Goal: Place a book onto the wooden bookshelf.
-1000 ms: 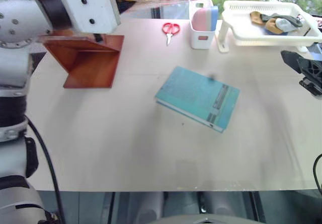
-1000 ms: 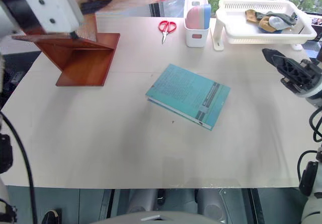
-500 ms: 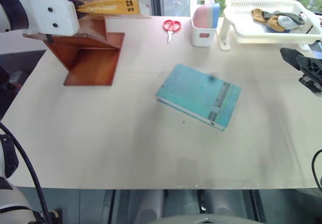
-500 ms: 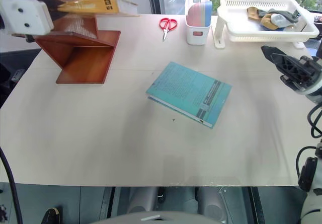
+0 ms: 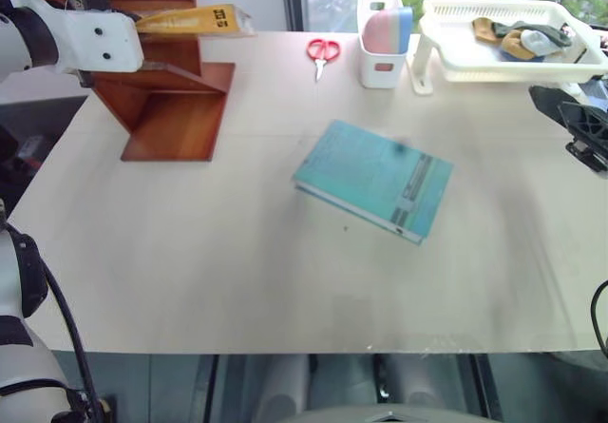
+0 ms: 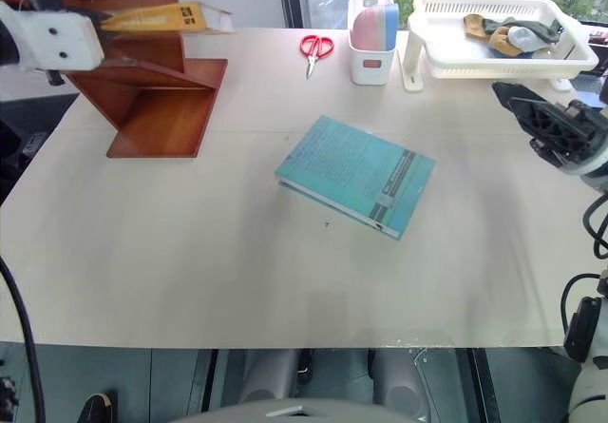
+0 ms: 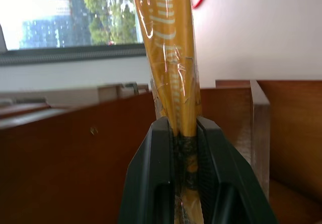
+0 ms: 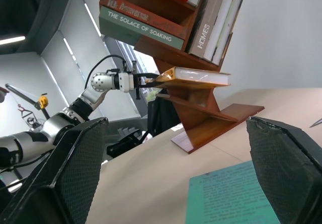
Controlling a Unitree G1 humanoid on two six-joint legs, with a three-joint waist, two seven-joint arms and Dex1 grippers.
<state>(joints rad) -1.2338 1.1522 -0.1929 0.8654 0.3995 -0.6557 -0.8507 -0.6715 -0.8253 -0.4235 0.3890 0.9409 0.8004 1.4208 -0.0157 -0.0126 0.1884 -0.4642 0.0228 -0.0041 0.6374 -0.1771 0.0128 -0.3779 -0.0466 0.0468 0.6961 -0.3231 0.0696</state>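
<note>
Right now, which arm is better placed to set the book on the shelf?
Left. Its claw is shut on the thick orange-yellow paperback book at the reddish-brown wooden bookshelf. The right claw hangs open and empty across the table.

Bright window daylight (glare up top), soft shadows.

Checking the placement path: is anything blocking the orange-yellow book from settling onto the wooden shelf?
Nothing visible. The thick orange-yellow book, clamped in the left gripper, lies flat over a bare board of the reddish-brown wooden bookshelf; other books sit higher up.
</note>
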